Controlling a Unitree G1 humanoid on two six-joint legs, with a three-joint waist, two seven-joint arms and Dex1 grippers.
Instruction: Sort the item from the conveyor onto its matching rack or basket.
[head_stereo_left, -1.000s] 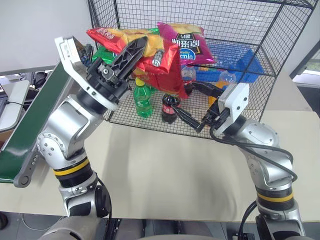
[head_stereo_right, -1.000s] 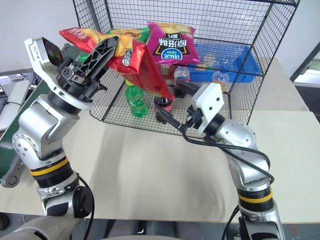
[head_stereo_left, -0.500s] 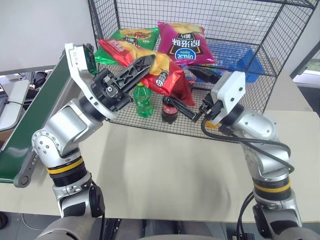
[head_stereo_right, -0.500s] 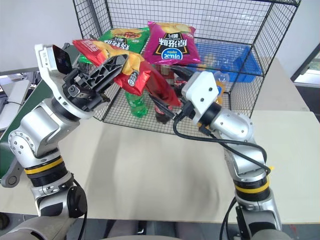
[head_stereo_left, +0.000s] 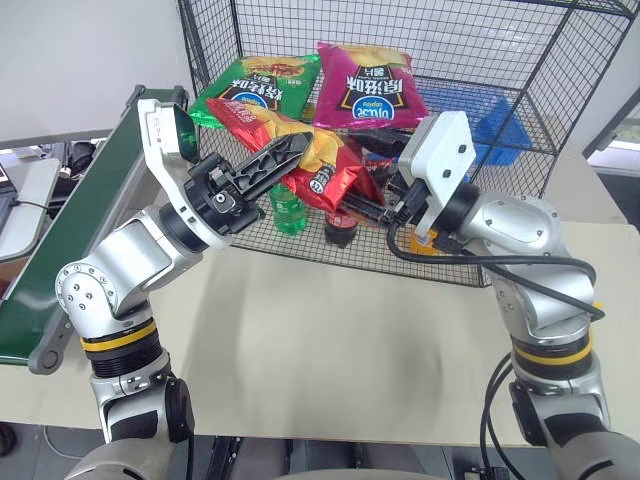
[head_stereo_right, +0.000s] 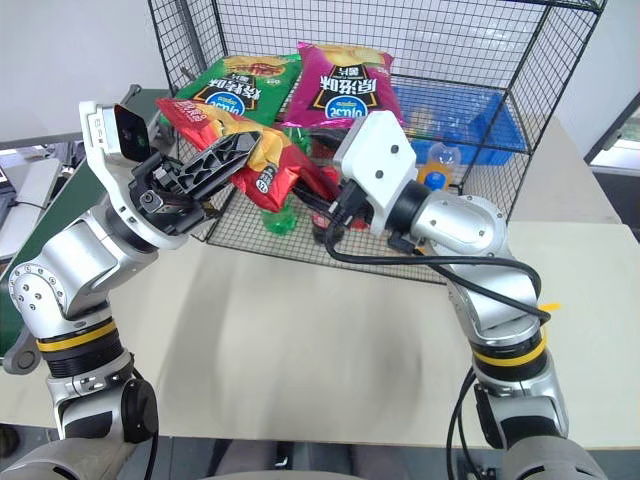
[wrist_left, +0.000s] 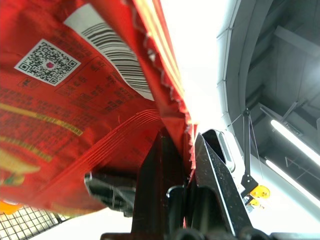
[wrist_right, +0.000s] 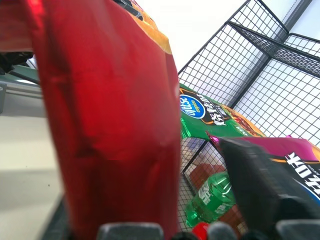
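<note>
In front of the black wire cage (head_stereo_left: 560, 90), high above the table (head_stereo_left: 330, 330), your red chip bag (head_stereo_left: 320, 165) hangs in the air between both arms, well clear of the conveyor (head_stereo_left: 75, 240) off to the left. Your left gripper (head_stereo_left: 295, 152) has its jaws clamped tight on the bag's crimped edge, plain in the left wrist view. Your right gripper (head_stereo_right: 318, 205) reaches in from the other side at the bag's lower end; its jaws stand about halfway apart with the bag (wrist_right: 110, 125) lying between them, and you cannot tell whether they bear on it yet. The bag's long axis slants from upper left, near the left wrist, down to the right toward the right gripper, so the right arm is nearer the low end. The raised shelf with the green bag (head_stereo_left: 255, 85) and magenta bag (head_stereo_left: 365, 85) lies just behind and above, so the coming move likely goes up and forward.
</note>
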